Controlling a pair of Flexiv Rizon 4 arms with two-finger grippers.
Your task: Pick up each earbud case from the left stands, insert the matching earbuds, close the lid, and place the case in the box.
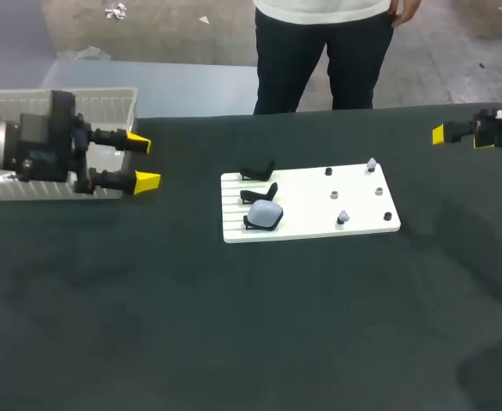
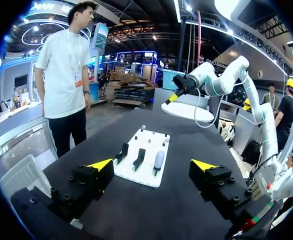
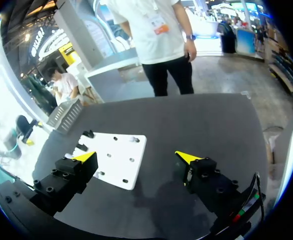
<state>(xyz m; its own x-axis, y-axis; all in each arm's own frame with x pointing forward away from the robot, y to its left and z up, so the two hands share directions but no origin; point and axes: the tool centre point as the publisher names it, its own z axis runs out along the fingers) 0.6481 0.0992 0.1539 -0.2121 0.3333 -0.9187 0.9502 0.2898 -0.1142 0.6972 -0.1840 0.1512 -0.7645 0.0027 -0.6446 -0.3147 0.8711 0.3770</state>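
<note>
**Head view.**
- Left gripper (image 1: 142, 161): jaws apart, empty, over the table's left side and well apart from the white board (image 1: 354, 221).
- Earbud case (image 1: 265, 215): grey-blue, seated on the nearest of three black stands on the board's left part. The other two stands (image 1: 258, 171) are bare.
- Earbuds (image 1: 372, 163): two small pale pieces on pegs at the board's right part.
- Box (image 1: 114, 94): a slatted tray, behind the left arm.
- Right gripper (image 1: 458, 135): at the table's far right edge, nothing in it.

**Left wrist view.**
- The left gripper (image 2: 151, 164) is spread wide, with the case (image 2: 158, 159) ahead of it and roughly on its centre line.
- Step in hand, as judged: fetching the case.
- Advice: come down over the case and close on its two broad flanks above the stand's lip. Lift straight off, so that neither the stand nor the board (image 2: 147, 141) is dragged.

**Right wrist view.**
- Right gripper (image 3: 136, 157): fingers parted, holding nothing, board (image 3: 117, 161) ahead.
- The case cannot be made out here.
- This arm is best placed for the earbuds afterwards.
</note>
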